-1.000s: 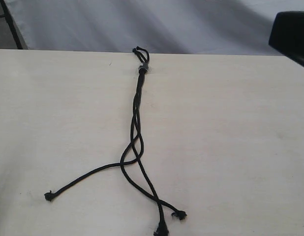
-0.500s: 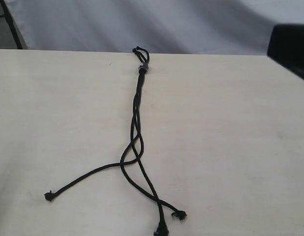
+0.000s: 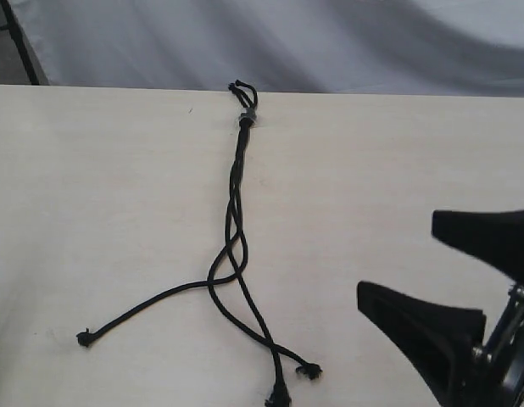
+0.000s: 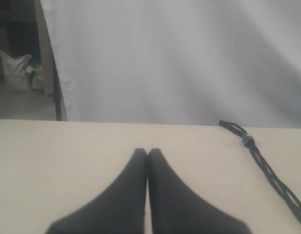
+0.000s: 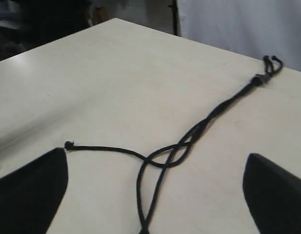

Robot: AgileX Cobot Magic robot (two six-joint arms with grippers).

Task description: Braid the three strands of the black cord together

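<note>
The left gripper (image 4: 147,152) was seen only in its own wrist view, where the two dark fingers (image 4: 126,195) were pressed flat together with nothing between them; little of the arm behind it could be made out. The right gripper (image 3: 398,259) was cut off by the lower right corner of the exterior view. It was held well above the table (image 3: 92,186), to the right of the cord and apart from it. Its fingers (image 3: 415,326) were spread wide and gripped nothing.

The black cord (image 3: 239,161) was laid lengthwise down the middle of the table, with its grey band (image 3: 248,118) and short loops at the far edge. The three strands (image 3: 234,203) were loosely twisted together below the band and then fanned out. One was spread to the left, and two were crossed toward the near edge. One knotted tip (image 3: 277,397) was partly clipped by the bottom of the picture. In the right wrist view, two strands were cut off at the frame's edge.
</note>
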